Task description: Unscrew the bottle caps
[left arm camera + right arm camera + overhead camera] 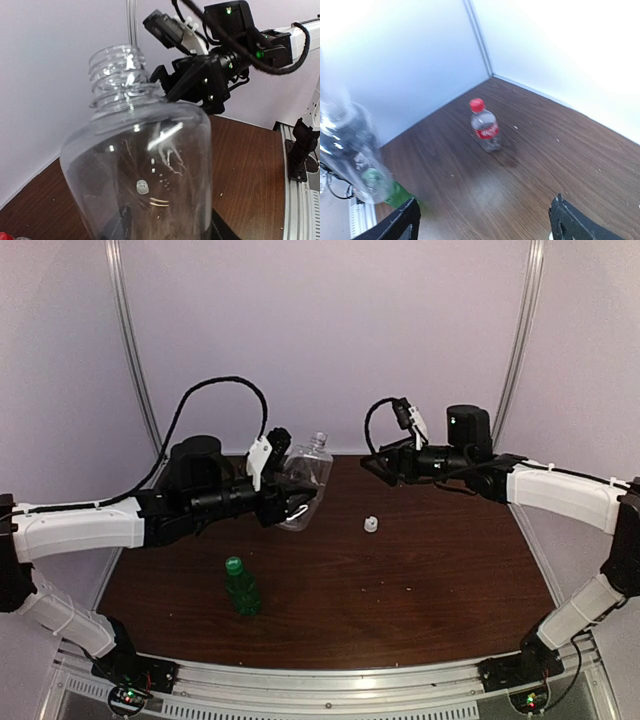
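Bolted at 6 o'clock edge of table [450,580]: left arm base [125,672], right arm base [520,672]. Green bottle [243,595] upright at 8 o'clock of table, green cap [234,564] on. Left gripper [294,505] at 11 o'clock, clamped on wide clear bottle [306,478]; bottle tilted, threaded neck [117,75] bare, pointing to 1 o'clock. White cap [371,525] loose on table near centre, apart from bottle. Right gripper [370,468] at 1 o'clock, jaws wide apart, empty. Red-label bottle [485,129] upright in right wrist view, red cap [476,104] on.
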### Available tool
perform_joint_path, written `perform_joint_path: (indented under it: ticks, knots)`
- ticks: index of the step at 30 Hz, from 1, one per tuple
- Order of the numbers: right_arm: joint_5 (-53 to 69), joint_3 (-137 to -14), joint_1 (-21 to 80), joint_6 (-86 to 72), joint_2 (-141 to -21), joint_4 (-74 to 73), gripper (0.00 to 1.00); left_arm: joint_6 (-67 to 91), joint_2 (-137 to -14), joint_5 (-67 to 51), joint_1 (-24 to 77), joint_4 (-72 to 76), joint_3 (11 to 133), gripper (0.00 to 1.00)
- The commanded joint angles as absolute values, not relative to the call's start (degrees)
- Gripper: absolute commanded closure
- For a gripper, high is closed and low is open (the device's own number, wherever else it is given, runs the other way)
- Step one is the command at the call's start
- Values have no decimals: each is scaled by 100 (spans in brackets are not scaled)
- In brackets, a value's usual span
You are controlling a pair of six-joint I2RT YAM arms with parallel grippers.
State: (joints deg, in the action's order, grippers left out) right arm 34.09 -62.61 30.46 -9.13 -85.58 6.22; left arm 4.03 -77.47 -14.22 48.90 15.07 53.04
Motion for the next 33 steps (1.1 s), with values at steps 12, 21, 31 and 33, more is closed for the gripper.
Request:
perform_joint_path:
  ticks: [12, 21, 31, 33]
  knots:
    - [5261, -7525, 3610, -1093, -8276, -50, 3, 578, -8042, -2779, 4874, 2193, 5491, 54]
    - [5007, -7509, 3842, -934, -8329, -225, 8, 624, -8048, -3012, 4878, 2479, 5384, 57]
    - [4813, -7903, 4059, -922, -8573, -388, 33, 666, -8189, -3086, 4877, 2515, 5418, 57]
    - [4803, -7933, 4084, -912, -8609, -422, 38, 665, -8199, -3084, 4876, 2509, 5414, 57]
